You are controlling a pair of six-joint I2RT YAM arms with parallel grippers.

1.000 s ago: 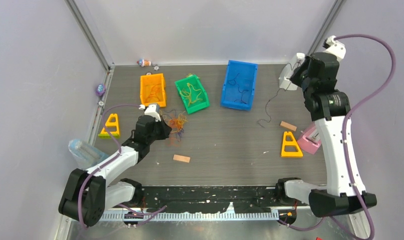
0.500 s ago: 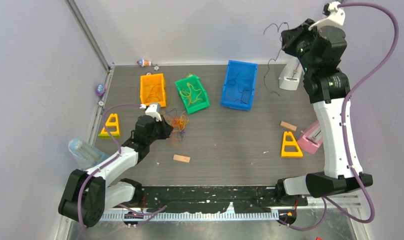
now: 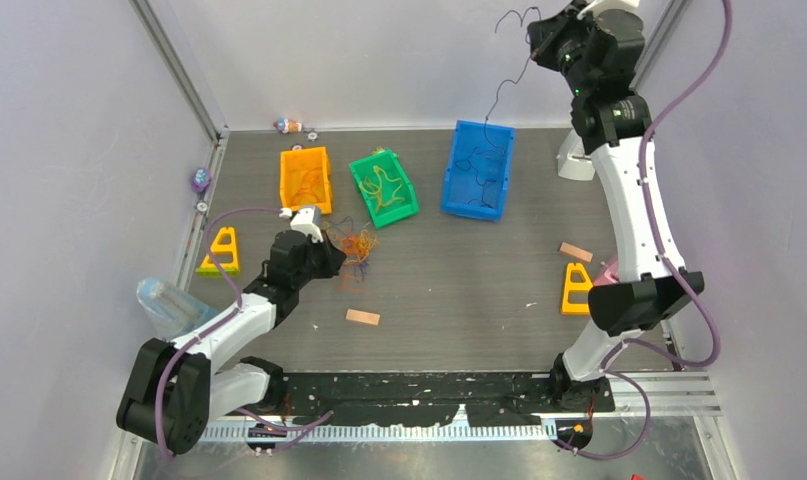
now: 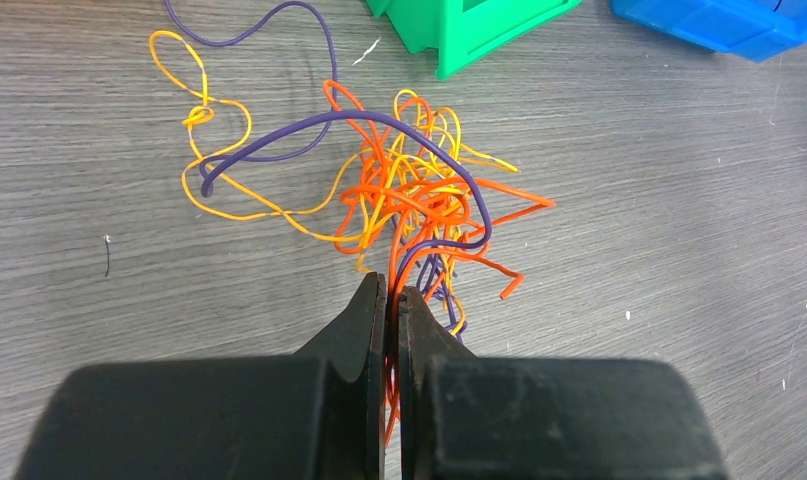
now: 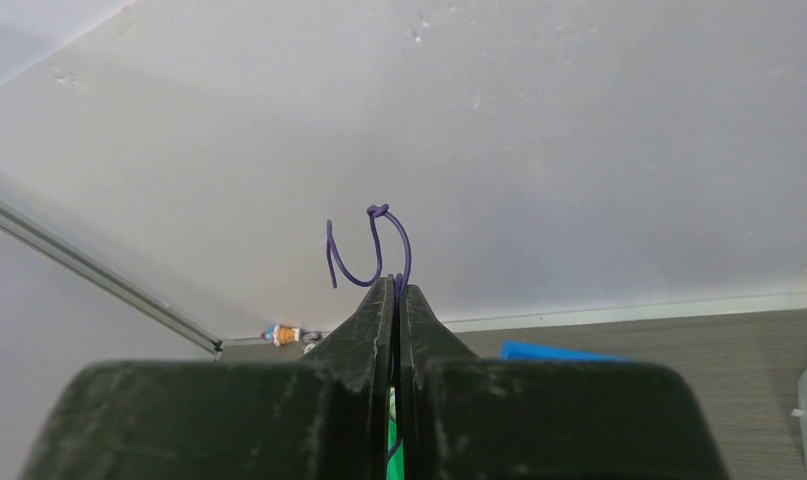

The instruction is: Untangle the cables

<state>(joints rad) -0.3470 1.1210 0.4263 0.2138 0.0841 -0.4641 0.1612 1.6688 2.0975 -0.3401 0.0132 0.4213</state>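
On the grey table (image 4: 629,200) a loose tangle of thin orange-red, yellow and dark purple wires (image 4: 419,205) is lying with its strands looping over one another, a yellow loop (image 4: 219,200) trailing off to its left; several strands are running into the closed tips of the left gripper (image 4: 392,292); a single thin dark purple wire (image 3: 501,85) is hanging in mid-air from the pinched tips of the raised right gripper (image 3: 535,35), its lower end showing against the inside of the blue plastic bin (image 3: 449,185); orange wires (image 3: 306,183) are lying in the orange bin (image 3: 286,185), yellow wires (image 3: 384,190) in the green bin (image 3: 361,192), dark wires (image 3: 482,178) in the blue one.
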